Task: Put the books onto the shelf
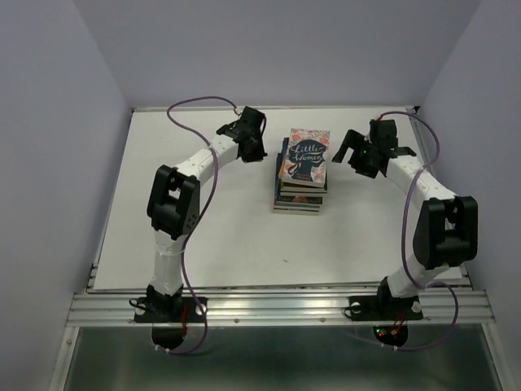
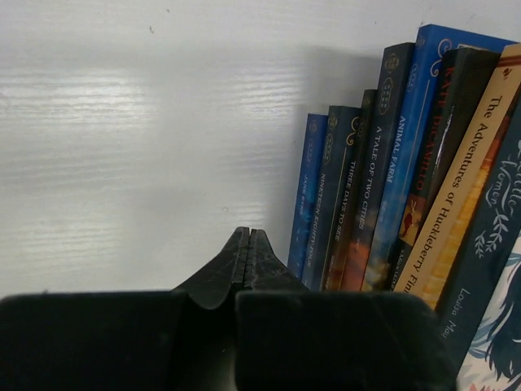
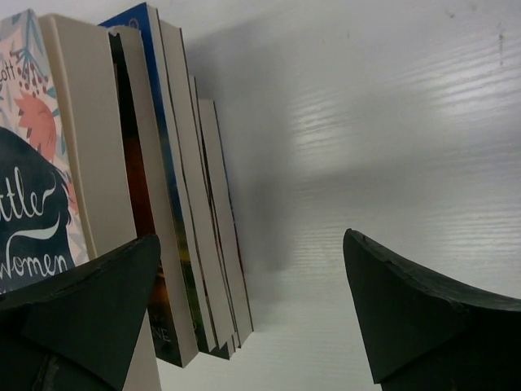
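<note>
Plainly, the table (image 1: 228,244) carries the books (image 1: 303,167) in one uneven stack at its middle, Little Women (image 1: 308,155) on top, and no shelf shows. Right gripper (image 1: 352,155), jaws wide apart, may catch several thin volumes at once; left gripper (image 1: 259,151), clamped shut and empty beside the spines (image 2: 389,163), could nudge the pile over

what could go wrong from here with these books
1. The left claw is shut right beside the spines of the stack of books. Moving in like that, it would likely shove the stack rather than grip a book.
2. The stack is unevenly piled, with Little Women on top. If the open right claw closes on one edge, it could slide the upper books off.
</note>
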### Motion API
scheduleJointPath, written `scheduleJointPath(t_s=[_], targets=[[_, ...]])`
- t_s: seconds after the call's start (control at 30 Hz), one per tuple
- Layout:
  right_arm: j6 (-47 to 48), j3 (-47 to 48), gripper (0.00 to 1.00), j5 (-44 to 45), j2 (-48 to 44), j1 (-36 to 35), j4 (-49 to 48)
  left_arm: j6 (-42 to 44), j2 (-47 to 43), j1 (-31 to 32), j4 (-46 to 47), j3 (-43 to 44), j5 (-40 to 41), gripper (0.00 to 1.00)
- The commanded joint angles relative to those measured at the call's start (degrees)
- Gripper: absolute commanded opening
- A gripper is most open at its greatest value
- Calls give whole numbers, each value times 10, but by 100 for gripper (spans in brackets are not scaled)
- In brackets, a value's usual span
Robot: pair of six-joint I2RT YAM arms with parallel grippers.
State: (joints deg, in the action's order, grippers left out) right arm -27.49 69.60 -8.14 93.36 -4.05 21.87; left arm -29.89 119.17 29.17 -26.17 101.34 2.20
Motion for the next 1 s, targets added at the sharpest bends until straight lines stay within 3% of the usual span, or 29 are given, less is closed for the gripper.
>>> scheduleJointPath(t_s=[0.0,0.4,0.67,0.83,0.97], targets=[[1,-1,100,-6,-6,-28,-16,-8,-15,6,16,-18,2,0],[2,-5,100,-10,1,-43,-16,0,-23,74,75,-44,-88,0],[3,-6,100,-5,-2,-43,-16,-18,-74,84,96,-91,-89,0],[6,-6,100,-9,-5,-43,-16,-17,-67,86,69,-65,-60,0],[1,-5,100,38,-24,-43,-12,-26,-77,67,23,-44,6,0]])
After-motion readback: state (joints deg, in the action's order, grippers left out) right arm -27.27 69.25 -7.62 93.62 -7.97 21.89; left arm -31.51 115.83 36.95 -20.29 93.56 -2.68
